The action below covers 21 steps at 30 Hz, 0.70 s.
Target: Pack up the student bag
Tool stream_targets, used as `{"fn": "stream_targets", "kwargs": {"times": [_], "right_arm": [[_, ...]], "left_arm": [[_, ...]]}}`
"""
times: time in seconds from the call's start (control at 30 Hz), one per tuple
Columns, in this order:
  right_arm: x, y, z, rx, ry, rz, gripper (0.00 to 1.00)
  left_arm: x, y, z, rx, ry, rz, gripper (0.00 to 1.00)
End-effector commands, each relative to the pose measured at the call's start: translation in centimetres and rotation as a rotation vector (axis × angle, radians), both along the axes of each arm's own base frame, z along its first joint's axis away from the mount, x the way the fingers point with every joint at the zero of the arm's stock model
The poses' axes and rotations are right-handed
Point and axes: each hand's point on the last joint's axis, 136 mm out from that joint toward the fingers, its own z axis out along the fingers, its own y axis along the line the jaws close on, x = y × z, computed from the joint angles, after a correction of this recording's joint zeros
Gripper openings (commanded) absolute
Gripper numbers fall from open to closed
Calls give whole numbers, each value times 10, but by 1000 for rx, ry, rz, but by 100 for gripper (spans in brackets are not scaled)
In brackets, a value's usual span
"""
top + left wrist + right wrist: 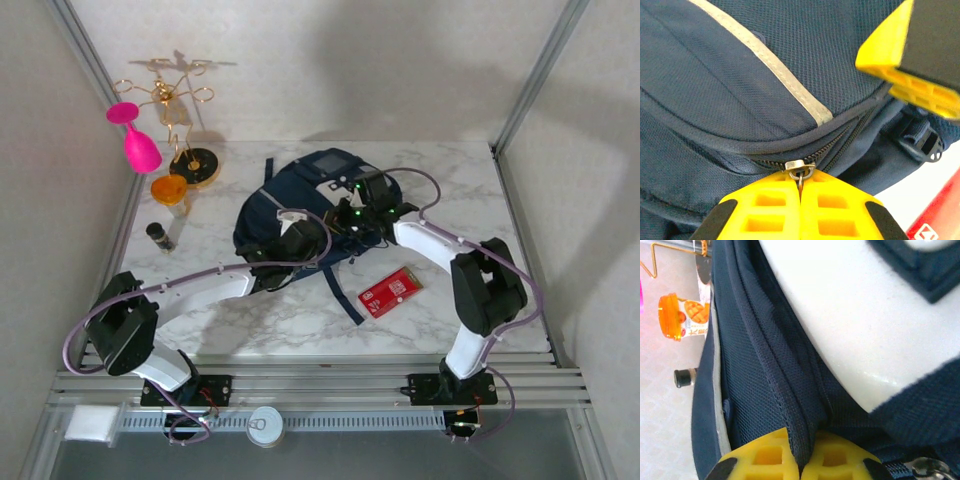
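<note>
Table (450, 190), far-left corner: gold wire stand (175, 110) is standing, pink goblet (135, 135) tilting beside it. Orange-lidded jar (170, 192) and small dark bottle (160, 235) are sitting along the left edge. Red packet (390, 291) is lying towards the near edge.

Top view light: bright, even and diffuse from overhead; the marble table (300, 320) stays pale, without glare.
Shadows: broad and soft across the back wall; a faint one on the wall above the wire stand (193, 165).
Left wrist focus: weave of the student bag (740, 90) and zip pull (800, 166) crisp; corners soften.
Right wrist exposure: pale patch (840, 315) washed nearly white.
Right wrist blur: orange-lidded jar (685, 317) soft; pink colour bleeds in at the left edge.
</note>
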Motion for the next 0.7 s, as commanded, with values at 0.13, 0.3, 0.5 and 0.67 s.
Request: {"fn": "stream_targets", "kwargs": {"times": [0.13, 0.3, 0.5, 0.67], "right_arm": [[-6, 37, 42, -31, -257, 236, 0], [12, -28, 49, -29, -262, 184, 0], [36, -54, 43, -57, -246, 234, 0], [38, -54, 53, -60, -245, 187, 26]], "left_arm": [[-46, 7, 11, -122, 55, -71, 0], [-58, 45, -10, -33, 101, 7, 0], [-57, 54, -21, 17, 108, -40, 0], [-45, 49, -14, -7, 82, -59, 0]]}}
